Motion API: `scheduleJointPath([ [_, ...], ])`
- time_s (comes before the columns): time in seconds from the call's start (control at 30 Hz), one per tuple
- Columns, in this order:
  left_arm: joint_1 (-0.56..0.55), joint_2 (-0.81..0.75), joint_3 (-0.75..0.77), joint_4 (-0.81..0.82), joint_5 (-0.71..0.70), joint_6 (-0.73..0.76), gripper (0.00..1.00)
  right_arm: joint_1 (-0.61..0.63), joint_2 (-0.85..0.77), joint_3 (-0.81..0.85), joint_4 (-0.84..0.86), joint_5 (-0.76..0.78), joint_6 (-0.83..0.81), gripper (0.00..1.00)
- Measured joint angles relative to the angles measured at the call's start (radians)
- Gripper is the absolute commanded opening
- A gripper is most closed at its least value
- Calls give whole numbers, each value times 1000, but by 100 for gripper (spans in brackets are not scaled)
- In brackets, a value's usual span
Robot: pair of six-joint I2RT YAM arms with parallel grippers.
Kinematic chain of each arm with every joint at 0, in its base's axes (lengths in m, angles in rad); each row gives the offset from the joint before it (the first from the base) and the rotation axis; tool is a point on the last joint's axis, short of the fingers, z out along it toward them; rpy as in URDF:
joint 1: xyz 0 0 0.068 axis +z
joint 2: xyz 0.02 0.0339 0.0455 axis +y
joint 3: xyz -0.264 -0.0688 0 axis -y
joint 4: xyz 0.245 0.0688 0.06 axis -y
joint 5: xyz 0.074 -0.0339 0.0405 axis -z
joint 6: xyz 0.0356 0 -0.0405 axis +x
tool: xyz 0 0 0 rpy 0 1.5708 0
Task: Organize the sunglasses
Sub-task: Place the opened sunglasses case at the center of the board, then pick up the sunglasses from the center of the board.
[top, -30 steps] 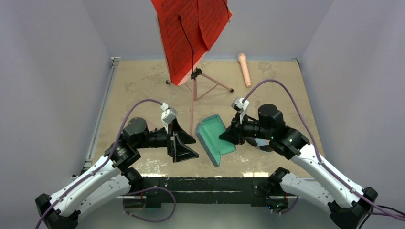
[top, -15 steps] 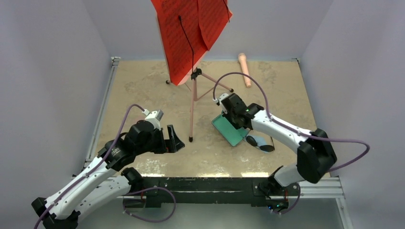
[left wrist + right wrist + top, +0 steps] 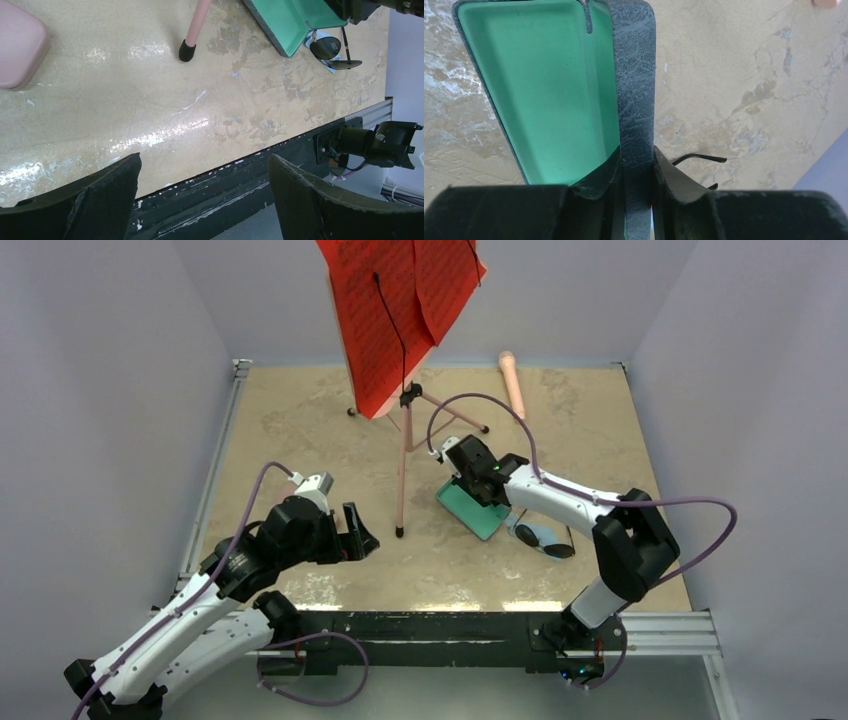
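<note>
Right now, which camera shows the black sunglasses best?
The left wrist view: the black sunglasses lie on the table beside the open case, both dark lenses clear and the thin arms partly hidden by the case. The top external view shows them small, with little detail. The right wrist view catches only one thin arm and the tip of the other.

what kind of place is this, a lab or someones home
Most likely a robot test cell, not a home: plain grey walls box in a stone-patterned table, two arms are bolted to a black rail at its edge, and a red music stand and green-lined case look staged.
</note>
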Motion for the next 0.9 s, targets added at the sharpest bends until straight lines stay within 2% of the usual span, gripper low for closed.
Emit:
scheduleJointPath([
  [0.07,0,3,0,-1,0,0,100,5,19,0,10,-5,-2,28],
  [0.3,0,15,-3,-6,0,0,100,19,53,6,48,-21,3,54],
  [0.5,0,5,-3,-13,0,-3,100,23,-40,-6,64,-35,76,80],
  [0.67,0,-13,-4,-22,1,-17,100,7,-274,-62,73,-44,232,81],
  [0.73,0,-13,-4,-23,3,-18,100,-42,-373,-104,73,-67,310,81],
  [0.8,0,-13,-5,-25,4,-18,100,-135,-450,-150,71,-105,380,80],
  [0.9,0,-11,-5,-27,4,-19,100,-365,-528,-224,41,-155,499,79],
])
